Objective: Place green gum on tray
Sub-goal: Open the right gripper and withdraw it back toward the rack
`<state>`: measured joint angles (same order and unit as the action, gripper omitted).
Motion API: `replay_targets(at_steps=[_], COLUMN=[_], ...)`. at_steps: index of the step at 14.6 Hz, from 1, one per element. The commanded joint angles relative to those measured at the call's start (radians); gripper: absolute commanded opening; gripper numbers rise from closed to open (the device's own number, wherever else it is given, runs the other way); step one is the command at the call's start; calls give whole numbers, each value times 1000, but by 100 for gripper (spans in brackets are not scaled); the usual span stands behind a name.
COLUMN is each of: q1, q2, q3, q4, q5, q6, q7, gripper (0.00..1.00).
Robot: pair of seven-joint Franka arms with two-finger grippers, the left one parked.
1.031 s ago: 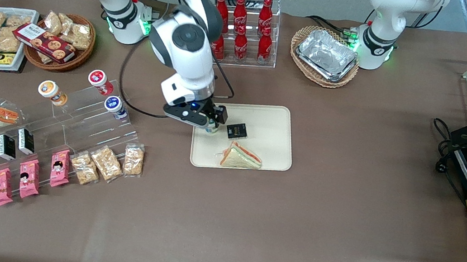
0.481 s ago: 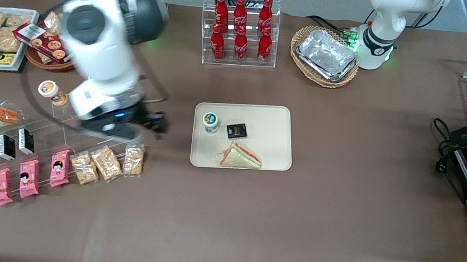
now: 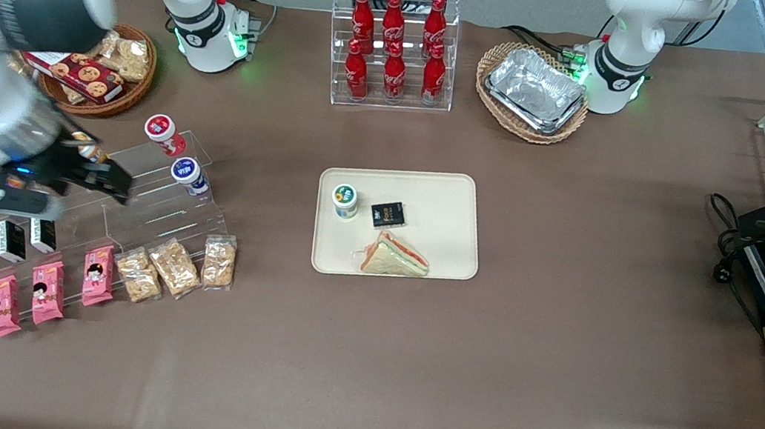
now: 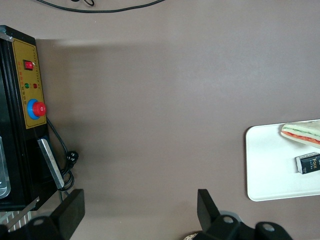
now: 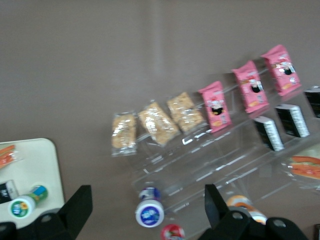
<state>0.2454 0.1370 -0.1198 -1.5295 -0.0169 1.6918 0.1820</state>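
The green gum [image 3: 345, 200], a small white jar with a green-rimmed lid, stands upright on the cream-beige tray [image 3: 444, 201] beside a black packet. It also shows in the right wrist view [image 5: 22, 206], on the tray's corner [image 5: 35, 165]. My right gripper [image 3: 104, 180] is open and empty. It hangs above the clear acrylic display stand [image 3: 152, 201], well away from the tray toward the working arm's end of the table. In the right wrist view the gripper [image 5: 147, 205] is spread wide over the blue-lidded jar [image 5: 149, 214].
A wrapped sandwich [image 3: 395, 255] and a black packet [image 3: 388, 214] lie on the tray. The stand holds red-lidded [image 3: 159, 128] and blue-lidded [image 3: 186, 171] jars, snack bags [image 3: 174, 266] and pink packets [image 3: 48, 291]. A cola bottle rack [image 3: 392, 47] and foil trays [image 3: 534, 92] stand farther from the camera.
The gripper has let go of the green gum on the tray and swung away toward the working arm's end, over the display stand. The gum stays upright on the tray.
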Motion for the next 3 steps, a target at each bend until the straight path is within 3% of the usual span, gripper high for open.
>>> replay_targets(at_steps=[1, 3], q1=[-98, -145], q2=[-5, 1], q3=[6, 6], q4=[3, 5], q5=[43, 81], q6=[-17, -15], q7=[-85, -105], gripper=[100, 100])
